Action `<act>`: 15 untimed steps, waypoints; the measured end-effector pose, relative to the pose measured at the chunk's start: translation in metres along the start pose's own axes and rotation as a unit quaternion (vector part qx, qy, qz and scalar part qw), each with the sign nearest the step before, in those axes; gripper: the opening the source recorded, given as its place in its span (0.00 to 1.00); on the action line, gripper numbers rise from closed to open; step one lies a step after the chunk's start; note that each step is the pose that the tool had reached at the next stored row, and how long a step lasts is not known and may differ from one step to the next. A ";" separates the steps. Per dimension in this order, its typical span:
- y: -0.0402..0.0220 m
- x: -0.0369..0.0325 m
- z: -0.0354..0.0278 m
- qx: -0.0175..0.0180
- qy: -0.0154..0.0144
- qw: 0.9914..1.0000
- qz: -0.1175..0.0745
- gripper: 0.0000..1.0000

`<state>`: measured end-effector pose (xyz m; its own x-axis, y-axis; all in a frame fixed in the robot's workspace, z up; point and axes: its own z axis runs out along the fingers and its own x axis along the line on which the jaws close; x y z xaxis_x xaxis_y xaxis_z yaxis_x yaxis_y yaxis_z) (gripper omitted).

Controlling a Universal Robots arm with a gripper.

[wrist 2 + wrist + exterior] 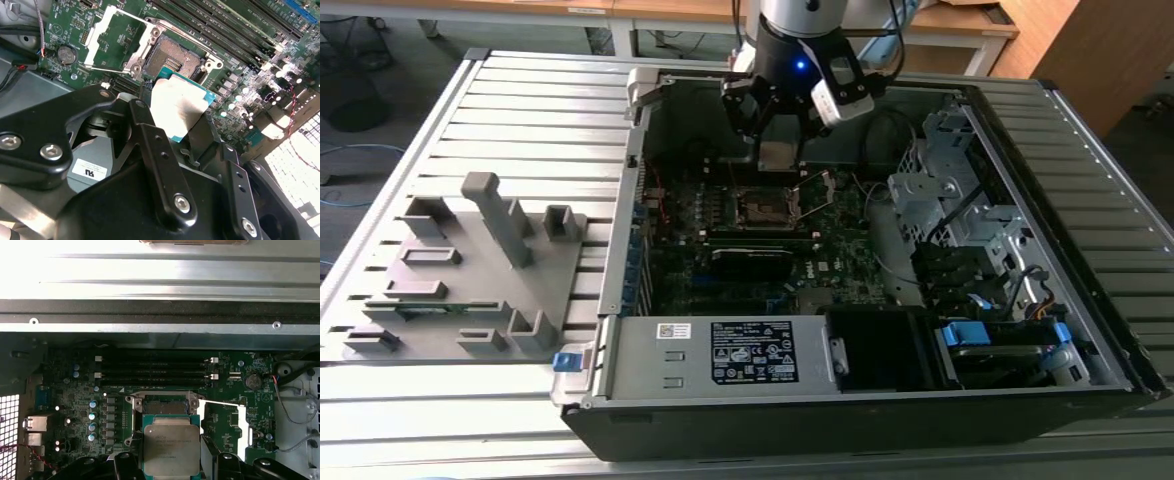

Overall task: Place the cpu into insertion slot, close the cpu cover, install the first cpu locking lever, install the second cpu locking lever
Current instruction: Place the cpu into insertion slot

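The cpu is held clamped between the end effector's 2 fingers, its metal top turned toward the first wrist camera. The insertion slot lies just ahead of the fingertips, close beneath the chip, with the cpu cover swung open alongside. Print on the chip cannot be read.
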<state>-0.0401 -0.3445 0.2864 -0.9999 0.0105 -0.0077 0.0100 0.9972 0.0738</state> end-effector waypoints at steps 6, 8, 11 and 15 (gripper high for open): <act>-0.0001 0.0001 0.0013 0.001 0.000 1.000 0.000 0.54; -0.0002 0.0001 0.0030 0.000 0.000 1.000 0.000 0.54; -0.0003 0.0002 0.0046 0.001 0.000 1.000 0.000 0.54; -0.0004 0.0001 0.0051 0.001 0.000 1.000 0.000 0.54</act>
<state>-0.0402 -0.3445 0.2812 -0.9999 0.0105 -0.0077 0.0099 0.9974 0.0708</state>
